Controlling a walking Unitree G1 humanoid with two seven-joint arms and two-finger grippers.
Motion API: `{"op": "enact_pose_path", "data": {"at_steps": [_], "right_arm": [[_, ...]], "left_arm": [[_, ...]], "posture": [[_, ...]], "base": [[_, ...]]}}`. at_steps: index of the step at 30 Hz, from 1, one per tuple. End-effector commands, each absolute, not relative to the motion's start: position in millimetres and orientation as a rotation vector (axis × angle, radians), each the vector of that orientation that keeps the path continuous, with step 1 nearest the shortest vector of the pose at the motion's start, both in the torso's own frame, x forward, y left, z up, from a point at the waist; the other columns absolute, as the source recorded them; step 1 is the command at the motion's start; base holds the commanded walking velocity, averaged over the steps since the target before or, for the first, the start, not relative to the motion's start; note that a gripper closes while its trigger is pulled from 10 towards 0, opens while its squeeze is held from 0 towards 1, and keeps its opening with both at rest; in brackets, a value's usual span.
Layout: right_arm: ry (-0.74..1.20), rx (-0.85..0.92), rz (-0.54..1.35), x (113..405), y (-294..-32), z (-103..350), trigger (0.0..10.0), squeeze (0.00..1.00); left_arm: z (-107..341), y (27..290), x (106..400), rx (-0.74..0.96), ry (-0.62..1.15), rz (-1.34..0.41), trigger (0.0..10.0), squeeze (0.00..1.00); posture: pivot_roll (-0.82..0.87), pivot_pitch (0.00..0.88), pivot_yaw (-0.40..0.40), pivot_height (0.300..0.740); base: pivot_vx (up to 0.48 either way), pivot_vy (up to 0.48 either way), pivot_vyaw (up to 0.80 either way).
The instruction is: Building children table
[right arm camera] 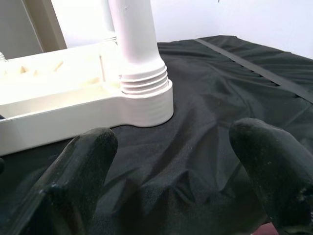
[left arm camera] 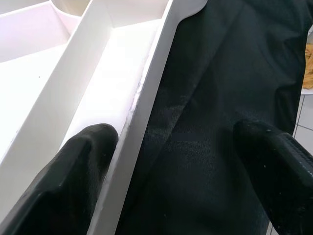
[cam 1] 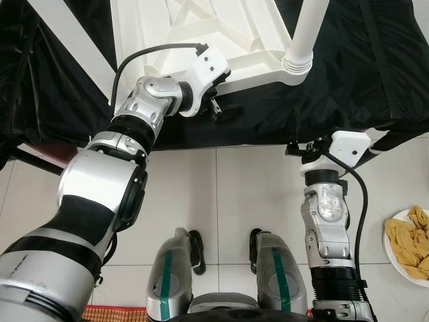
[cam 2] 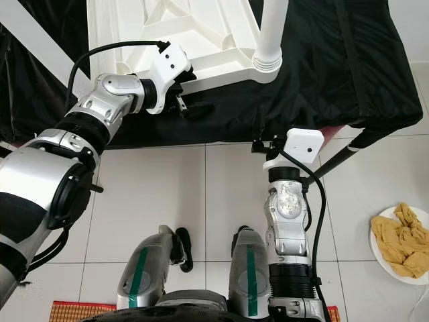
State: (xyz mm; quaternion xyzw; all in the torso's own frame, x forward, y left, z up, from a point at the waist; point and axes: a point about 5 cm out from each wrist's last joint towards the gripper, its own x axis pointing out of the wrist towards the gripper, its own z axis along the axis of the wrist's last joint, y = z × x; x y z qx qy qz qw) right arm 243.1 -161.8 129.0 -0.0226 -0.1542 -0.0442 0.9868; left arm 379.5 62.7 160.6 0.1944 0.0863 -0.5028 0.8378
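**Tabletop upside down on the black cloth, legs screwed in**

We see the white tabletop (cam 1: 201, 33) lying underside up on a black cloth (cam 1: 375, 74) at the far side of the scene, its ribs and outer rim facing us. At its near right corner a white leg (cam 1: 305, 33) stands in a round threaded socket, rising out of the top of the head views.

Our left gripper (left arm camera: 171, 161) is at the near edge of the tabletop, left of the leg. In the left wrist view its fingers (left arm camera: 73, 176) are spread wide apart: one sits inside the channel behind the rim wall, the other hangs over the cloth, so the rim passes between them. We cannot tell whether either finger is touching the plastic, and nothing is clamped.

Our right gripper (right arm camera: 171, 166) is nearer to us and to the right, at the near edge of the cloth, pointing toward the leg. Its fingers are also spread wide with nothing between them, and the base of the leg stands beyond them across a stretch of cloth.

Below, on the pale tiled floor (cam 1: 221, 194), our own two feet show near the bottom centre. At the near right a white plate (cam 1: 397, 258) holds a crumpled yellow rag (cam 1: 410, 241).
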Motion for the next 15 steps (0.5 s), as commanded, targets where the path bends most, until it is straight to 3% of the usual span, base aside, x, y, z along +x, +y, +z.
{"op": "enact_pose_path", "data": {"at_steps": [1,15], "right_arm": [[-0.286,-0.039,-0.083,243.4,-159.1,124.0,10.0,0.00],[-0.285,-0.035,-0.069,245.6,-156.8,123.6,10.0,0.00]], "left_arm": [[154.1,65.6,376.5,0.417,0.224,-1.105,10.0,0.00],[153.8,68.9,376.7,0.414,0.229,-1.104,10.0,0.00]], "posture": [[-0.15,0.095,0.140,0.740],[-0.13,0.098,0.134,0.740]], "base": [[0.000,0.000,0.00],[0.000,0.000,0.00]]}}
